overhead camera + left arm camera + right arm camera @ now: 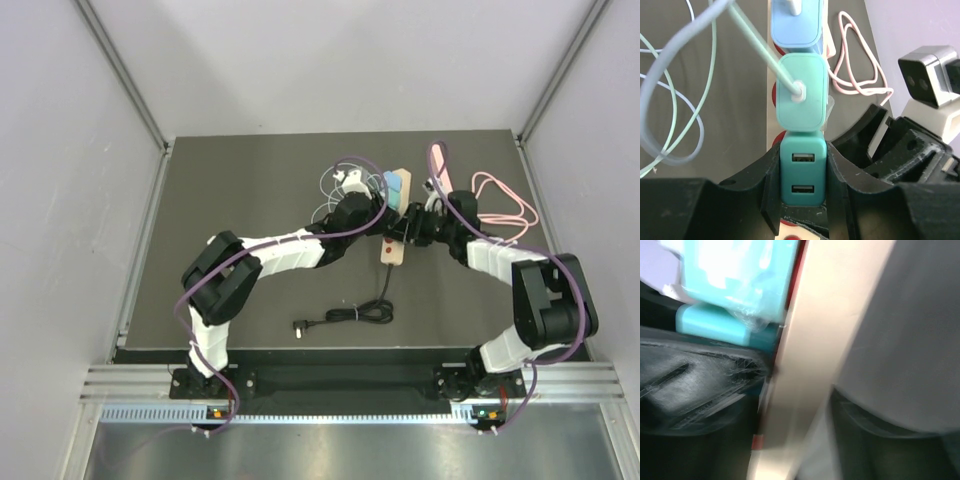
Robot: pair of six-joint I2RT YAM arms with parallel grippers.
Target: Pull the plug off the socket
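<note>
The socket is a beige power strip (392, 252) with red switches, raised and tilted over the middle of the dark table. Several chargers sit in it in a row. The nearest is the plug (802, 172), a teal block with two USB ports. My left gripper (802, 192) is shut on the plug's two sides. A mint charger (801, 92) and a blue one (796, 22) stand behind it. My right gripper (795, 410) straddles the strip (835, 330) just below the plug (715, 322). That view is blurred, so its hold on the strip is unclear.
A pink cable (500, 205) loops at the right of the strip. Thin white and mint cables (335, 185) coil at its left. A black cable (350, 315) lies toward the front edge. Grey walls enclose the table.
</note>
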